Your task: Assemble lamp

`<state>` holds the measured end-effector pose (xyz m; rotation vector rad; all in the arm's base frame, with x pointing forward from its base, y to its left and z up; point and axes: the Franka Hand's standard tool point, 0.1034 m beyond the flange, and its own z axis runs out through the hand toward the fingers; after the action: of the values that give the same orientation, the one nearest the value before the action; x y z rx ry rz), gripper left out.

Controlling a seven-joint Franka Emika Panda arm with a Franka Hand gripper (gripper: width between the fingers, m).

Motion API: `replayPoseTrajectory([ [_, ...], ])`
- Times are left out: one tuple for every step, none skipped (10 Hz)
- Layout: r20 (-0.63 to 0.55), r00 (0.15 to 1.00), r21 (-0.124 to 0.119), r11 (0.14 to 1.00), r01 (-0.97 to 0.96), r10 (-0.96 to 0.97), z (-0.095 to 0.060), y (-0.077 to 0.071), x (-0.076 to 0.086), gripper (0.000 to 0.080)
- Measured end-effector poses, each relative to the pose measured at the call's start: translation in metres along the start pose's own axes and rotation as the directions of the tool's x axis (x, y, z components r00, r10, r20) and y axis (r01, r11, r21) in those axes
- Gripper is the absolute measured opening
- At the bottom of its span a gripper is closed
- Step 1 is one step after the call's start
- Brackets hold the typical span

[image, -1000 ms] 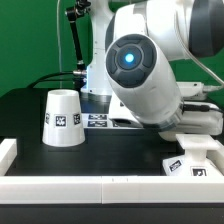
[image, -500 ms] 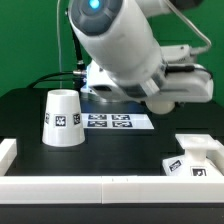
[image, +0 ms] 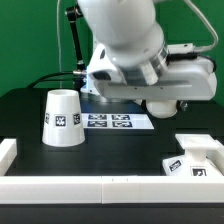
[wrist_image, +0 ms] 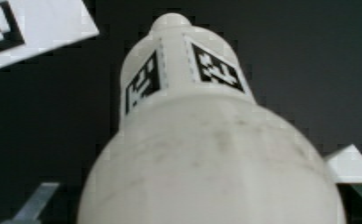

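The arm has swung back from the base at the table's near corner toward the far edge. Its jaws clasp the bulb, apparently lifted for seating.

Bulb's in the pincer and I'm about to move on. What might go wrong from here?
1. The bulb fills the wrist view, leaving little sight of what lies below, so lining it up over the base may go off.
2. In the exterior view the arm hides part of the bulb, so a slipping grip would be harder to spot.
3. The shade stands upright beside the marker board; a low sweep could topple it.
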<state>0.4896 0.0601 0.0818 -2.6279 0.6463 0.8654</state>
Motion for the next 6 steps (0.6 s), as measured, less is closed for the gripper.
replayPoseTrajectory([
  [-0.030, 0.998, -0.010, 0.998, 0.057, -0.057, -0.013, 0.001, -0.002, 0.0578],
  [-0.114, 0.990, -0.017, 0.997, 0.078, -0.080, -0.032, -0.004, 0.003, 0.0579],
  [-0.190, 0.976, -0.030, 0.994, 0.101, -0.105, -0.049, -0.009, 0.003, 0.0579],
  [-0.227, 0.968, -0.026, 0.994, 0.108, -0.111, -0.058, -0.012, 0.003, 0.0579],
  [-0.328, 0.938, -0.021, 0.993, 0.113, -0.114, -0.061, -0.016, 0.011, 0.0579],
  [-0.399, 0.909, -0.025, 0.993, 0.120, -0.120, -0.059, -0.016, 0.011, 0.0579],
])
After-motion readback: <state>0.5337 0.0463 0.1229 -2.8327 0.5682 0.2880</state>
